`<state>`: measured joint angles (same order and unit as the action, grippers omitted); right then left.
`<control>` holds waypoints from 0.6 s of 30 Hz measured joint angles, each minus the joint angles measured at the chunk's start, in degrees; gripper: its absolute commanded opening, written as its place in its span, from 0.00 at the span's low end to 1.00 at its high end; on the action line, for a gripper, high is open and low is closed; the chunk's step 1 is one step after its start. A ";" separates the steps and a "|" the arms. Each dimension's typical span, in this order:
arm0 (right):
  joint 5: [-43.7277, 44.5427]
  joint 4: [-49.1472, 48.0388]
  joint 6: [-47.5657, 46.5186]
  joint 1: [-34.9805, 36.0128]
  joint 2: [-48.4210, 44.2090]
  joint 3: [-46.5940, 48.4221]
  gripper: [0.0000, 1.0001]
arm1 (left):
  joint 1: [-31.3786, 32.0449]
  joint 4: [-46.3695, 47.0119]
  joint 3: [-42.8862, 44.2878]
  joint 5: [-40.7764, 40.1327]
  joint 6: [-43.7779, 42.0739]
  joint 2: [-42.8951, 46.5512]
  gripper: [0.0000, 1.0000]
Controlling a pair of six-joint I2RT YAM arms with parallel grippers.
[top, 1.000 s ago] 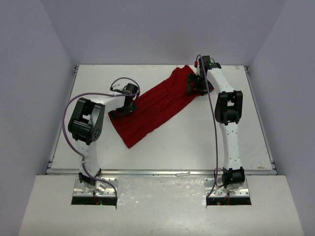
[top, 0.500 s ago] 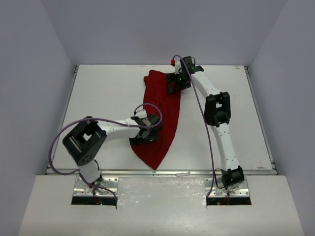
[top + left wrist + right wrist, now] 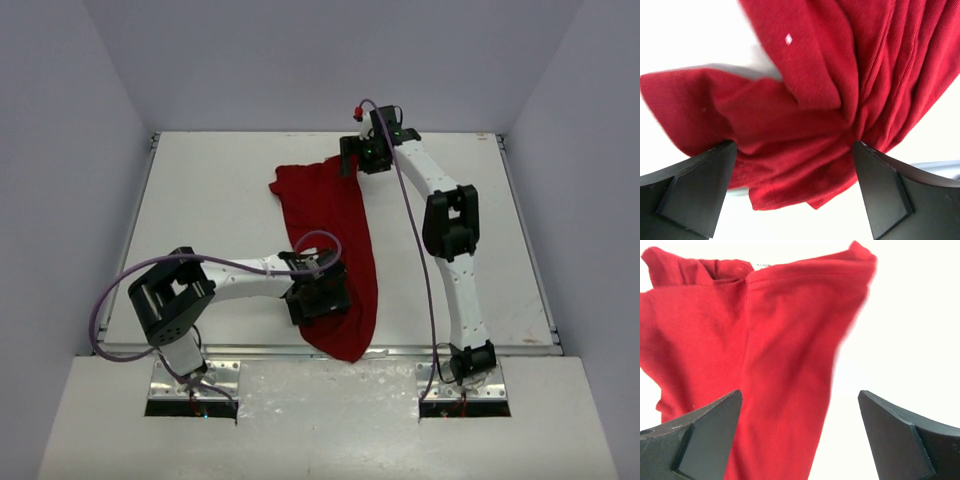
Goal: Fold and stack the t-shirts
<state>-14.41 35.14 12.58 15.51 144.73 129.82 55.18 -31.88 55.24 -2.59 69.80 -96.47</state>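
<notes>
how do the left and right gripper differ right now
The left gripper sits at the near end of the shirt, over bunched folds; the right gripper sits at the far end, over smoother cloth. Both have jaws wide open.

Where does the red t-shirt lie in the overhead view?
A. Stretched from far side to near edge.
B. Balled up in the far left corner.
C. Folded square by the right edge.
A: the t-shirt runs as a long strip from the right gripper, far, to the left gripper, near.
</notes>
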 measured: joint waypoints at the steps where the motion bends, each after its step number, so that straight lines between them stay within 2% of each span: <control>1: 1.64 0.35 0.74 0.00 -2.71 -2.47 0.99 | -0.02 0.15 0.00 0.35 0.72 0.11 1.00; 5: 8.20 0.35 5.57 0.02 -22.86 -22.01 0.99 | -0.76 -0.50 0.00 0.13 4.00 2.43 1.00; 9: 11.13 -1.49 8.66 0.37 -42.75 -39.47 0.99 | -2.12 -5.18 1.07 -4.66 4.11 7.98 1.00; 13: 12.85 -4.28 11.28 2.91 -53.83 -54.07 0.99 | -2.75 -9.88 4.20 -10.78 -0.07 14.01 1.00; 15: 13.64 -6.45 13.00 5.49 -58.47 -65.16 0.99 | -3.80 -11.21 7.13 -13.20 -3.41 15.78 1.00; 18: 15.04 -3.76 16.28 9.66 -66.58 -79.36 0.99 | -10.78 -10.21 13.29 -13.40 -9.11 15.02 1.00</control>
<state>0.62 31.38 28.86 25.17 78.15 50.46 44.40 -42.09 68.53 -15.99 60.69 -81.45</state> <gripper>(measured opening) 0.992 1.001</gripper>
